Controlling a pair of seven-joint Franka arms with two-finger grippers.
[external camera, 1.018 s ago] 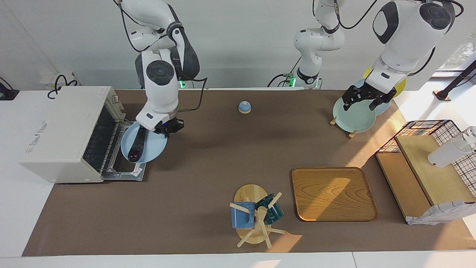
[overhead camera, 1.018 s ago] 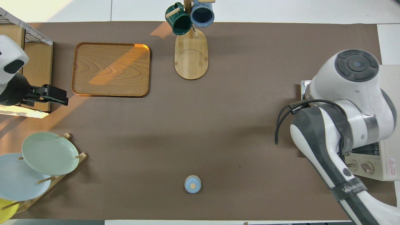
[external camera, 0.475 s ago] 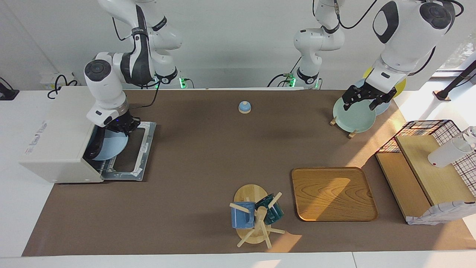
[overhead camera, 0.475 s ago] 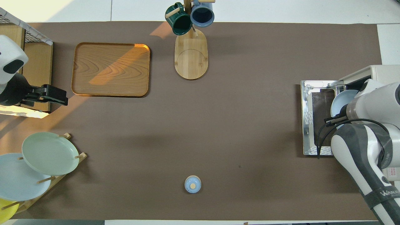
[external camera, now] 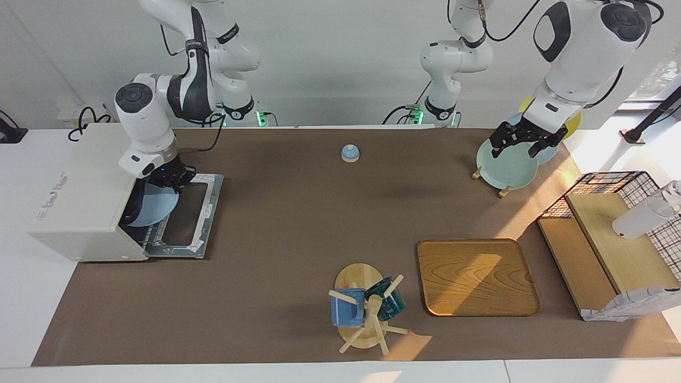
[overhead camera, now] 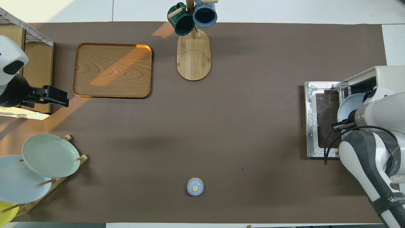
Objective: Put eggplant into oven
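A brown-covered surface (external camera: 298,223) before a white wall bears the oven (external camera: 85,191), door down, where the right gripper (external camera: 171,178), fingers unreadable, has pushed the blue plate (external camera: 154,210) with the eggplant (external camera: 134,205) deeper in than earlier, while the left gripper (external camera: 518,142) waits, fingers spread, beside the plate rack (external camera: 503,170).

White oven (external camera: 80,197), pale blue plate (external camera: 154,208)

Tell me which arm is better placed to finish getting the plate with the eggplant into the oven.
Right. Its end effector is at the blue plate already partly inside the oven, over the lowered door. The left end effector waits beside the plate rack at the table's other end.
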